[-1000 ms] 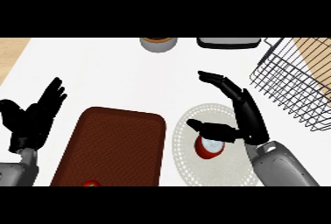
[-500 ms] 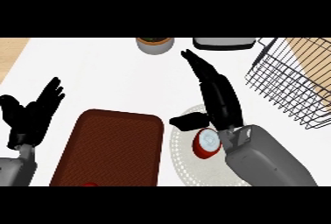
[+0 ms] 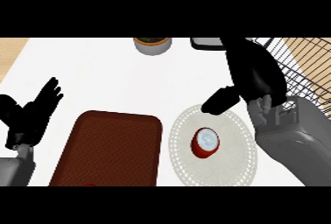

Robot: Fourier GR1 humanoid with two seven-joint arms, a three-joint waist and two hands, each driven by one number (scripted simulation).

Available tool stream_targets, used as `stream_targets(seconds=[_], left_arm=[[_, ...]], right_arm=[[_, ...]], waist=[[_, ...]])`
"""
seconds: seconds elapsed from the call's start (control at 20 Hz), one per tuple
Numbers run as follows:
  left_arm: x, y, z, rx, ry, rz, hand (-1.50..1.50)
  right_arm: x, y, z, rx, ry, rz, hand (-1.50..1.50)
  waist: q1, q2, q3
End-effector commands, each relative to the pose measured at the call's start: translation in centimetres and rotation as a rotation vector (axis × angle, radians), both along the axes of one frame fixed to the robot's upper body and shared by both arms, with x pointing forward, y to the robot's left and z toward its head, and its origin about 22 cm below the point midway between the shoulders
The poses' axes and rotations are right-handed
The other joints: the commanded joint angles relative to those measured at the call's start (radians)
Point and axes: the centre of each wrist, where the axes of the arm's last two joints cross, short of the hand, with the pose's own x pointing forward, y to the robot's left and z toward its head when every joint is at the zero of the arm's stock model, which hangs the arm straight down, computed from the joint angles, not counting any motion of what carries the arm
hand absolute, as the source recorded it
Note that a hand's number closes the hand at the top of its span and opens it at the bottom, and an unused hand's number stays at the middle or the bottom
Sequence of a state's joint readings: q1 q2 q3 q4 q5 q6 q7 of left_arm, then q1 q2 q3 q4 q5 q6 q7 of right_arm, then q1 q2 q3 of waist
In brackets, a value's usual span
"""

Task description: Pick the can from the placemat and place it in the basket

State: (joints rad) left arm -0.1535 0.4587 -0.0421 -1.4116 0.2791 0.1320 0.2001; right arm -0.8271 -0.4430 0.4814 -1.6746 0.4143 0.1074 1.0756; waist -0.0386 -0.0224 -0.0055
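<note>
Red can (image 3: 205, 142) upright on round white placemat (image 3: 223, 175), silver top showing. Right hand (image 3: 252, 72) above and beyond it, thumb hanging over the placemat's far edge, not touching the can. Wire basket (image 3: 304, 65) at far right. Brown tray (image 3: 110, 148) just left of the placemat on the white table (image 3: 103, 74). Plant pot at far edge. Left hand (image 3: 32, 114) at left edge, fingers straight, resting.
</note>
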Motion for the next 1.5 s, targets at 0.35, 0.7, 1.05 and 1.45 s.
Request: stream_targets(seconds=[0.35,0.7,1.05,1.45], left_arm=[[-0.1,0.5,0.8,0.004,-0.009,0.007,0.0],[0.7,-0.5,-0.6,-0.012,-0.015,0.002,0.0],[0.6,0.7,0.0,-0.022,-0.016,-0.026,0.0],[0.8,-1.7,0.0,-0.002,-0.026,-0.042,0.0]], right_arm=[[-4.4,-3.9,6.0,0.046,0.271,0.004,-1.5],[-10.7,-7.4,5.2,0.159,0.163,0.031,-1.5],[-13.9,-7.1,-0.6,0.203,0.145,0.022,-1.5],[-11.1,-7.2,-8.8,0.202,0.044,-0.02,-1.5]], waist=[[0.009,0.007,0.005],[-0.008,0.012,0.005],[0.023,0.019,0.005],[0.034,0.022,0.006]])
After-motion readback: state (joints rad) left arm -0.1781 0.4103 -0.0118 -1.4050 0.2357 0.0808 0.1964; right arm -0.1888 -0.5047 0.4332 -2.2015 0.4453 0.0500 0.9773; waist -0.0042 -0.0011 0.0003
